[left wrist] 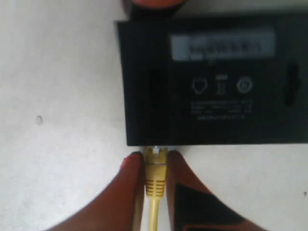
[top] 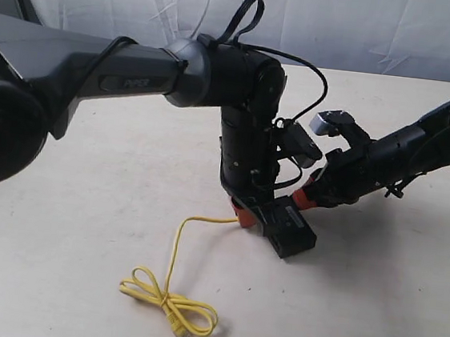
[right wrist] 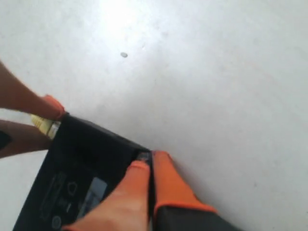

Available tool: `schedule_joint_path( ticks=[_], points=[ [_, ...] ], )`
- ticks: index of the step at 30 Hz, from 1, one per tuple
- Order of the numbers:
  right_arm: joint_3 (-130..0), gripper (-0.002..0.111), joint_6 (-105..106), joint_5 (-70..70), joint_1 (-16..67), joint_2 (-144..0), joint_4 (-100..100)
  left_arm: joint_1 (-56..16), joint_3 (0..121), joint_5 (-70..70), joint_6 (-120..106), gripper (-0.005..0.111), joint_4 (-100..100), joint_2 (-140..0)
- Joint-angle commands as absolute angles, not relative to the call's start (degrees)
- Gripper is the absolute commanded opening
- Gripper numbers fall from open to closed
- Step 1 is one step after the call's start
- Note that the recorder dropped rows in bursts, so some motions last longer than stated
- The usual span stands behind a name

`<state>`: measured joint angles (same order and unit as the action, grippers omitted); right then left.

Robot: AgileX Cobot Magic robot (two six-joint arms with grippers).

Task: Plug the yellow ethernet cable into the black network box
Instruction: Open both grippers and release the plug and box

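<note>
item: yellow ethernet cable. location: on the pale surface. one plug is raised to the near edge of the black network box; the cord trails back to a knotted loop, and the free plug lies at the front of the exterior view.

item: black network box. location: flat on the surface between the two arms, label strip up. the port face is not visible, so whether the plug has entered cannot be told; its clear tip touches the box's edge.

item: left end effector. condition: orange fingers narrowed onto the plug's yellow boot, one on each side, with the cord running out behind.

item: right end effector. condition: fingers drawn nearly together at the box's far corner, apparently pinching its edge to brace it.

hazards, judged:
- plug off the port line or slightly twisted: it would butt against the housing instead of seating.
- a small corner hold on the box: a push from the plug side could pivot or slide the box away.
- smooth boot in a light pinch: the plug could slip backward or tilt under load.
- knotted loop dragging on the surface: the cord could tug the plug sideways.
- latch tab on the wrong side: no click, however hard the push.
</note>
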<state>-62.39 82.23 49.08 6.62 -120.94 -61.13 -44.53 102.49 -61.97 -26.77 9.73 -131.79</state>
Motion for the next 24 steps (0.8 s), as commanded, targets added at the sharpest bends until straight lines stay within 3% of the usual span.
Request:
schedule_joint_path(
  ticks=[1, 20, 24],
  points=[
    [-62.6, -0.001, 82.5, 53.5, 7.5, -121.0, -63.2, -45.2, 102.9, -58.2, -23.7, 0.0, 14.2, -131.7],
    [-62.6, -0.001, 82.5, 56.4, 7.5, -121.0, -64.1, -45.2, 102.9, -53.3, -12.2, 0.0, 9.0, -131.7],
    [-62.6, -0.001, 82.5, 54.9, 7.5, -121.0, -64.1, -45.2, 102.9, -54.2, -12.2, 0.011, 9.0, -131.7]
  ],
)
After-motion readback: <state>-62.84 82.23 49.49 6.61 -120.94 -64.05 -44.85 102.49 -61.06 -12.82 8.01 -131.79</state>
